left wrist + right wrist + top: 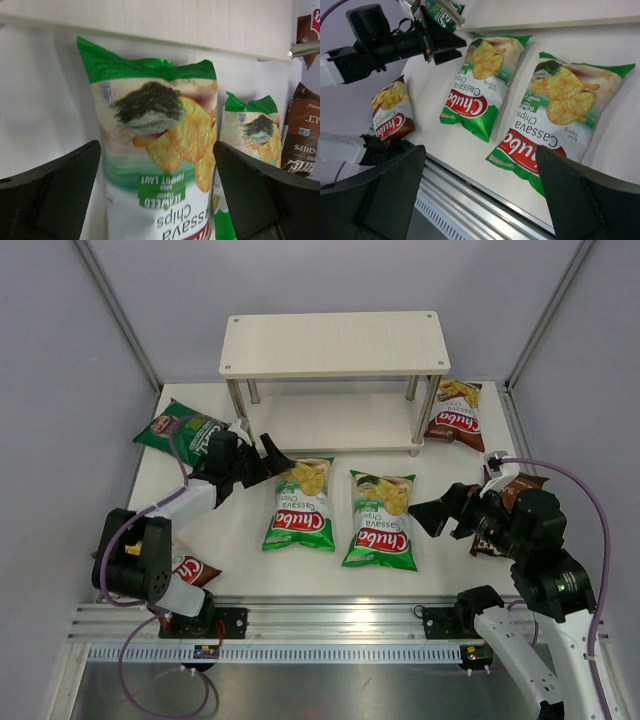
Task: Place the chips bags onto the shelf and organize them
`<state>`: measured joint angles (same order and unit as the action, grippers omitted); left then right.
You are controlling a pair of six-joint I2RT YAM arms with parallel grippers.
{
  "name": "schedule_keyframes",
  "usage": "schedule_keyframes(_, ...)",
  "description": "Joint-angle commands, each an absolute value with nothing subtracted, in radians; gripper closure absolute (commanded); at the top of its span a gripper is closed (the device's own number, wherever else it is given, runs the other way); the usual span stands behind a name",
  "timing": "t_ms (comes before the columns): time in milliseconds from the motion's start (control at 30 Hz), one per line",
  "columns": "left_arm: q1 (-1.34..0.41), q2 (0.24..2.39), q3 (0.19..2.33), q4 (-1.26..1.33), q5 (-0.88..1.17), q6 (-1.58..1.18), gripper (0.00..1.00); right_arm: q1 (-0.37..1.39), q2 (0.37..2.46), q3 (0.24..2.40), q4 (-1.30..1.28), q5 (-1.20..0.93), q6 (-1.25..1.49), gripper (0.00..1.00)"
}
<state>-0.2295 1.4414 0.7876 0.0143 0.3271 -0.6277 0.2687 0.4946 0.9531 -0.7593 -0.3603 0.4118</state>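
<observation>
1. The shelf (333,343) stands at the far side of the worktop (330,570).
2. All six bags lie flat on the worktop.
3. Two bright green bags, the left one (301,505) and the right one (381,518), lie side by side in the middle, in front of the shelf, close but apart.
4. The dark green bag (180,430) lies at the far left, beside the shelf's left legs.
5. One brown bag (455,412) lies just beside the shelf's right legs; another brown bag (195,570) is at the left arm's base, partly hidden by it.
6. The dark brown bag (522,484) lies at the right edge, mostly under the right arm.
7. The left tool (258,450) hangs over the top end of the left green bag, fingers spread wide, holding nothing.
8. The right tool (447,508) is just right of the right green bag, fingers also apart and holding nothing.
</observation>
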Motion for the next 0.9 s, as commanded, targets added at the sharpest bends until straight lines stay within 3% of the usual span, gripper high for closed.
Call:
schedule_keyframes(0, -0.225, 1.523, 0.766, 0.277, 0.436, -0.698, 0.01, 0.275, 0.52, 0.943, -0.695, -0.488, 0.426, 0.01)
schedule_keyframes(133, -0.224, 1.571, 0.73, 0.33, 0.384, -0.721, 0.08, 0.275, 0.508, 0.948, -0.696, -0.505, 0.428, 0.0)
schedule_keyframes(200, -0.225, 1.581, 0.694, 0.36, 0.367, -0.729, 0.19, 0.276, 0.497, 0.951, -0.701, -0.502, 0.425, 0.0)
schedule_keyframes(333, -0.229, 1.608, 0.641, 0.454, 0.362, -0.762, 0.3, 0.275, 0.494, 0.948, -0.692, -0.503, 0.428, 0.01)
schedule_keyframes(367, -0.232, 1.608, 0.614, 0.507, 0.361, -0.779, 0.38, 0.275, 0.497, 0.946, -0.686, -0.511, 0.428, 0.01)
schedule_keyframes(467, -0.242, 1.615, 0.565, 0.618, 0.368, -0.819, 0.41, 0.275, 0.502, 0.94, -0.673, -0.522, 0.434, 0.0)
schedule_keyframes(533, -0.25, 1.603, 0.502, 0.736, 0.362, -0.871, 0.5, 0.275, 0.503, 0.939, -0.669, -0.522, 0.439, 0.01)
schedule_keyframes(733, -0.322, 1.376, 0.399, 0.707, 0.171, -0.911, 0.81, 0.276, 0.506, 0.927, -0.657, -0.514, 0.445, 0.01)
schedule_keyframes(867, -0.363, 1.206, 0.399, 0.554, 0.068, -0.922, 0.92, 0.276, 0.511, 0.902, -0.629, -0.514, 0.46, 0.01)
